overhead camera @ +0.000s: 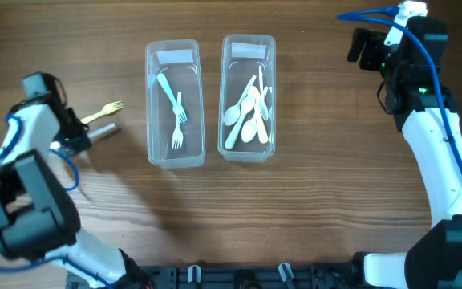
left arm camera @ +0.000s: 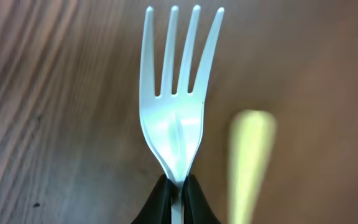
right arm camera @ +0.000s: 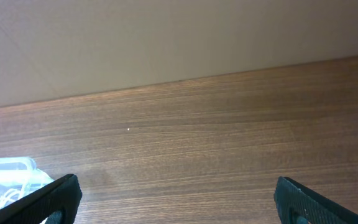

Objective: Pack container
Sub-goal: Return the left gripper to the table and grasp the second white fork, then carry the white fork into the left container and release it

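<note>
Fork [left arm camera: 173,124], handle pinched in the left end effector [left arm camera: 178,182], points tines straight outward.

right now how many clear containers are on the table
2: the left container, holding forks, and the right container, holding spoons, side by side. None appears hidden.

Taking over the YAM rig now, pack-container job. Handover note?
Left gripper: shut on a pale fork, gripped at the neck, at the left of the table.
Right gripper: open, empty, over bare table at the far right.
Done: left container holds forks; right container holds white spoons.
Left: the held fork probably goes in with the forks, then the yellow fork lying loose beside the left gripper.
</note>
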